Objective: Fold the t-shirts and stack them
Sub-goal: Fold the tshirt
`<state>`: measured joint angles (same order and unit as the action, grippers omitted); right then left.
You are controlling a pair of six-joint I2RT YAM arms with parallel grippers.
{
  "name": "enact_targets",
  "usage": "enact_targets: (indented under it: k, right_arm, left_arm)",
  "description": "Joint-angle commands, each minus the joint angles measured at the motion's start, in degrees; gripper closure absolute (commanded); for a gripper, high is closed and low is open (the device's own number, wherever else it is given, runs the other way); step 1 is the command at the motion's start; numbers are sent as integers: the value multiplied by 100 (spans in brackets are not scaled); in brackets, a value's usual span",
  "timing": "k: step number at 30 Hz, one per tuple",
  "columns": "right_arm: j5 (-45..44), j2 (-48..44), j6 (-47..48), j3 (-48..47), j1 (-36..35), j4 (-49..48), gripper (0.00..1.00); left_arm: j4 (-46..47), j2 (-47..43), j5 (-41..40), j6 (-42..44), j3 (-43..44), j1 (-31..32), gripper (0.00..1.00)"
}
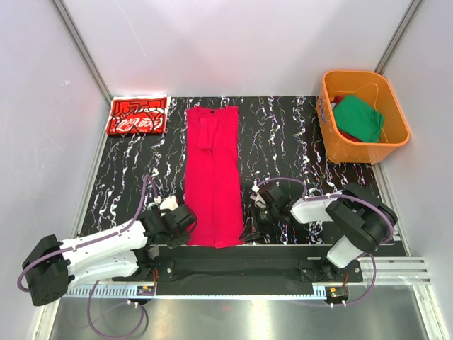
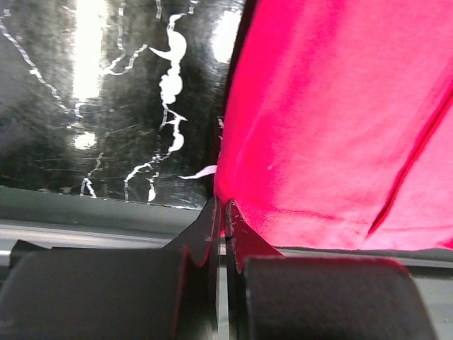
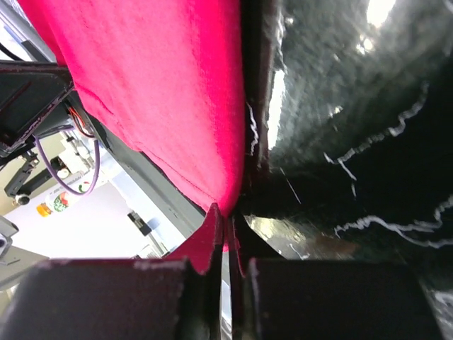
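A plain crimson-red t-shirt (image 1: 212, 173) lies as a long narrow strip down the middle of the black marbled table (image 1: 127, 184). My left gripper (image 1: 185, 225) is shut on its near left corner; the wrist view shows the hem (image 2: 297, 212) pinched between the fingertips (image 2: 209, 219). My right gripper (image 1: 249, 228) is shut on the near right corner, with the red cloth (image 3: 163, 92) clamped at its tips. A folded red t-shirt with white line print (image 1: 138, 115) rests at the far left corner. A green t-shirt (image 1: 359, 119) sits in the orange tub (image 1: 336, 145).
The orange tub stands at the far right corner of the table. White walls (image 1: 233, 42) close in the back and sides. A metal rail (image 1: 283, 273) with the arm bases runs along the near edge.
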<state>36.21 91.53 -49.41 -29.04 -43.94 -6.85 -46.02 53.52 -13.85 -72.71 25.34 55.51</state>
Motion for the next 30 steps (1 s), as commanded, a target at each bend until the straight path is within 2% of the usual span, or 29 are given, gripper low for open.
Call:
enact_targets:
  k: [1, 9, 11, 12, 18, 19, 23, 26, 30]
  right_arm:
    - [-254, -309, -77, 196, -114, 70, 100]
    - [-596, -960, -148, 127, -246, 490, 100]
    - [-685, -1084, -26, -136, -211, 649, 100]
    - [-737, -1084, 45, -424, -185, 1068, 100]
    - [-668, -654, 695, -1716, 490, 1887, 100]
    - [-641, -427, 878, -1919, 605, 1994, 100]
    - [-413, 329, 1275, -3009, 992, 2390, 100]
    - [-281, 988, 1495, -4010, 1317, 2706, 100]
    - [-97, 1884, 1732, -4889, 1634, 2882, 100]
  left_arm:
    - [295, -69, 241, 82, -56, 82, 100]
    - [190, -377, 330, -130, 312, 373, 100]
    - [103, -369, 216, -7, 697, 356, 100]
    - [67, -325, 155, 193, 848, 295, 100]
    - [374, 272, 478, 1598, 1754, -1092, 100]
    - [427, 395, 566, 1784, 1859, -1547, 100]
    - [804, 1307, 918, 2750, 2456, -2446, 100]
    - [945, 1949, 1068, 3199, 2984, -3000, 100]
    - [1183, 2679, 1489, 3500, 3651, -3668, 100]
